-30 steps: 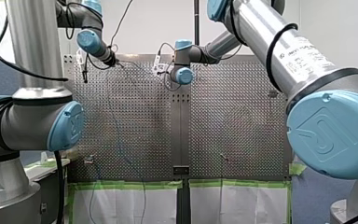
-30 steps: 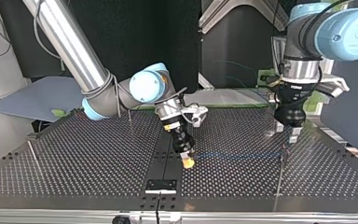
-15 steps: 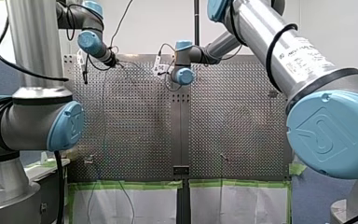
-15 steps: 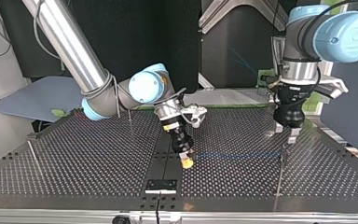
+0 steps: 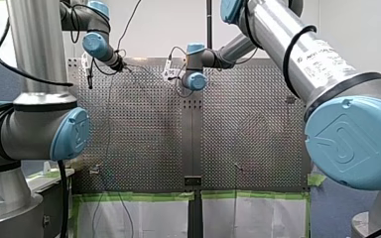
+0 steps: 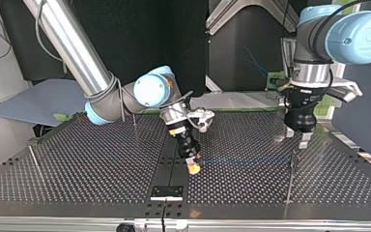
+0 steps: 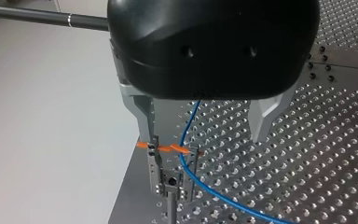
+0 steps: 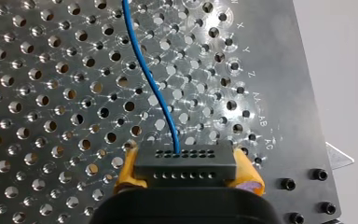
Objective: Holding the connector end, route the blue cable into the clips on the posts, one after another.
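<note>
The blue cable [image 8: 153,91] leaves a black connector [image 8: 185,164] that my right gripper [image 8: 186,172] is shut on, its yellow pads [image 8: 127,170] on either side. In the top view my right gripper [image 6: 193,166] is low over the board's middle, and the cable [image 6: 246,159] runs level to a post with a clip [image 6: 293,157]. My left gripper [image 7: 205,135] hangs open right over that orange-tabbed clip [image 7: 170,149]. The cable [image 7: 182,156] passes through the clip between the metal fingers [image 7: 142,116]. In the top view my left gripper [image 6: 297,137] stands just behind the post.
More thin posts stand on the perforated board [image 6: 92,164]: one behind my right arm [image 6: 134,121] and one near the top view's left edge [image 6: 33,157]. A black bracket [image 6: 166,192] sits at the near middle edge. Slack cable hangs off the board's edge [image 5: 106,148] in the front view.
Both arms have hardly moved. The loose cable slack hanging at the board's edge has swung toward the front view's left.
</note>
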{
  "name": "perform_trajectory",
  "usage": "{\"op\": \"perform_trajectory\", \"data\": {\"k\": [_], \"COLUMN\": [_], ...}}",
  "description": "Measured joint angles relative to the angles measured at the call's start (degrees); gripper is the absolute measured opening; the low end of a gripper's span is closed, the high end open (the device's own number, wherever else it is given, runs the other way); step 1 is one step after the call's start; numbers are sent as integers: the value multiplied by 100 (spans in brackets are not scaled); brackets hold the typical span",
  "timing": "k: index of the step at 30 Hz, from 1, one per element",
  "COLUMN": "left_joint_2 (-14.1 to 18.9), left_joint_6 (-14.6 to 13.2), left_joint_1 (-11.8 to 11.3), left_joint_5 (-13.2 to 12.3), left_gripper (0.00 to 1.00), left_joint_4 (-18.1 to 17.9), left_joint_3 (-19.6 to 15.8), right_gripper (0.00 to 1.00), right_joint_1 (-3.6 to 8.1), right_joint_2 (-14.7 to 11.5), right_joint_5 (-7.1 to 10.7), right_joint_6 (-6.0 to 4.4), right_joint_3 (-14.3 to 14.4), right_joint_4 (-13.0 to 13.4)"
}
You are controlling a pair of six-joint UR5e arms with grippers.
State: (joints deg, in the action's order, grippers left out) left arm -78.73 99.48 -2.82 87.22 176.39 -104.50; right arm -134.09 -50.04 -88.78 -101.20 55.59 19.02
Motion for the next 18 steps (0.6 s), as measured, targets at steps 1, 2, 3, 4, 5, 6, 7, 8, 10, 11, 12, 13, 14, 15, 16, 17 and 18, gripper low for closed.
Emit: {"op": "perform_trajectory", "data": {"k": [1,2,3,4,5,6,7,8,10,11,12,13,14,15,16,17,18], "left_joint_2": [7,15,25,40,49,58,66,70,77,80,83,85,84,81,76,70,59], "left_joint_6": [-7,-17,-33,-62,-89,-120,-168,-207,-318,-368,-419,-490,-541,-585,-632,-657,-676], "left_joint_1": [1,3,6,13,21,30,41,48,60,68,78,93,103,114,128,141,157], "left_joint_5": [-2,-6,-12,-31,-52,-76,-101,-114,-132,-135,-138,-141,-143,-145,-146,-146,-145], "left_gripper": [100,100,100,100,100,100,100,100,100,100,100,100,100,100,100,100,100], "left_joint_4": [-3,-6,-8,-8,-8,-9,-14,-22,-55,-67,-77,-87,-92,-96,-99,-100,-101], "left_joint_3": [1,1,1,0,0,1,1,1,1,1,1,2,2,2,8,21,41], "right_gripper": [0,0,0,0,0,0,0,0,0,0,0,0,0,0,0,0,0], "right_joint_1": [0,0,0,-1,-3,-3,-3,-2,-5,-8,-12,-17,-19,-22,-25,-29,-32], "right_joint_2": [1,3,3,4,4,4,4,3,4,4,4,5,5,5,5,6,6], "right_joint_5": [0,0,0,0,0,0,0,0,0,0,0,0,-2,-4,-5,-6,-7], "right_joint_6": [-1,-2,-3,-3,-1,1,4,6,11,13,15,16,17,18,22,23,24], "right_joint_3": [0,-1,-1,-1,0,-1,-1,-2,-2,-2,-1,-2,-1,-1,-2,-2,-2], "right_joint_4": [-1,-2,-2,-2,-2,-3,-2,-3,-3,-3,-2,-1,2,5,8,10,11]}}
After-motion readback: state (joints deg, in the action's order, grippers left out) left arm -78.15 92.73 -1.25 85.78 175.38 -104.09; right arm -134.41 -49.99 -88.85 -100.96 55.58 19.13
